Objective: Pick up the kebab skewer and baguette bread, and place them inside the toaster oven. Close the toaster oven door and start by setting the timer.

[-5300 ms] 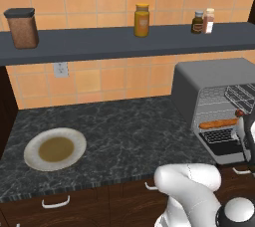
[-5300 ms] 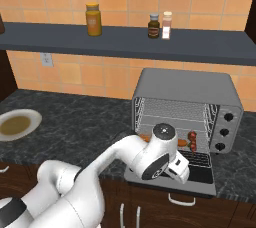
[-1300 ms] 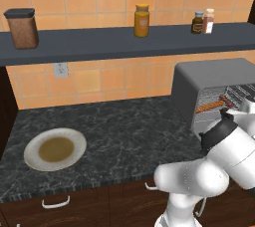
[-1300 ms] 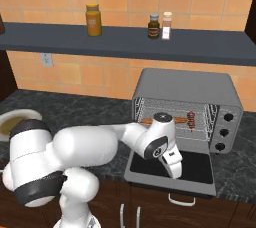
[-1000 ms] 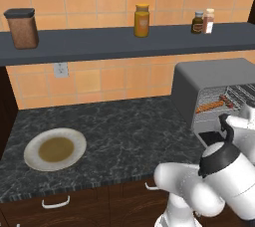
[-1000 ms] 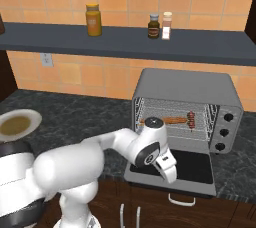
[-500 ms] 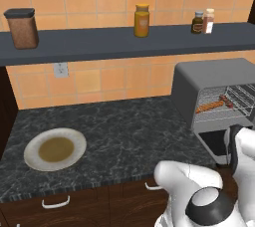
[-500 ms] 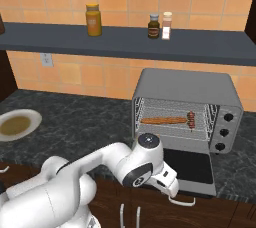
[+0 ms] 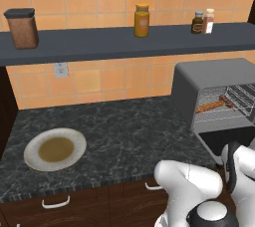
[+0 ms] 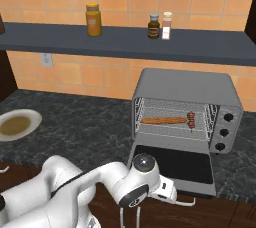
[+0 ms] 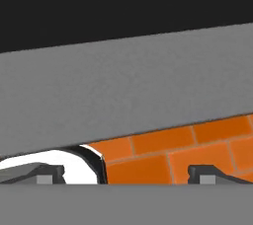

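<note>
The toaster oven (image 10: 185, 88) stands on the counter at the right, and its door (image 10: 172, 164) lies folded down flat. On the wire rack inside rest the baguette bread (image 10: 162, 120) and, at its right end, the kebab skewer (image 10: 190, 119); both also show as baguette (image 9: 209, 106) and skewer (image 9: 229, 102) from the left. My hand (image 10: 166, 191) hangs low at the door's front edge. My gripper (image 11: 127, 173) is open and holds nothing; the door's grey frame (image 11: 123, 95) crosses close ahead of it.
An empty plate (image 9: 55, 149) with a brown centre lies on the dark counter at the left. Three knobs (image 10: 224, 132) line the oven's right side. A shelf (image 10: 125, 42) above carries jars and bottles. Cabinet handles (image 9: 55, 202) run below the counter edge.
My arm has swung down from in front of the oven mouth to below the open door's front edge. Baguette and skewer now sit further back in the oven; the door has not moved.
</note>
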Robot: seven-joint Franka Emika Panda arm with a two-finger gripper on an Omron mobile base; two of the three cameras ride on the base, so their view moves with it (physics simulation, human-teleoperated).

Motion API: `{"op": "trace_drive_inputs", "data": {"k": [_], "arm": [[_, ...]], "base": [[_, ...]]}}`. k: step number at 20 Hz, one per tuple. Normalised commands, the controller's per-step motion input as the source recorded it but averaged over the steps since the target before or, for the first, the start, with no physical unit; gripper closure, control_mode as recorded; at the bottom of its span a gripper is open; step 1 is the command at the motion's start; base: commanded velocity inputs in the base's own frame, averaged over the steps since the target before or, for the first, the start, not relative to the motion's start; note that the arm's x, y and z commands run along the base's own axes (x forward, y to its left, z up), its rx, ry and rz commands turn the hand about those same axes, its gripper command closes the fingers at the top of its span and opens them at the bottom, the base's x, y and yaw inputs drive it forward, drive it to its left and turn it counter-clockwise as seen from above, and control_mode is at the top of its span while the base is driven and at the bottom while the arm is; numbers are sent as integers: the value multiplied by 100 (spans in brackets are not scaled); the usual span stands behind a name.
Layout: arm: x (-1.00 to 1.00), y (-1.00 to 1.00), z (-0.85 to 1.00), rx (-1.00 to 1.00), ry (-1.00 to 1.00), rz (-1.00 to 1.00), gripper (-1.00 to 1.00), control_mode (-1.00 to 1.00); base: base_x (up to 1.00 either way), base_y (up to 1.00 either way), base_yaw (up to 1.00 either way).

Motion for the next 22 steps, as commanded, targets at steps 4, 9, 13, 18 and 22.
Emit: {"op": "trace_drive_inputs", "data": {"k": [4,9,13,18,22], "arm": [[15,0,-49,-7,0,16,-100,-100],[14,0,-30,-2,0,6,-100,-100],[32,0,-8,0,0,0,-100,-100],[56,0,3,0,-6,0,-100,-100],[66,0,27,0,-15,0,-100,-100]], "base": [[0,0,0],[0,0,0],[0,0,0],[0,0,0],[0,0,0]]}}
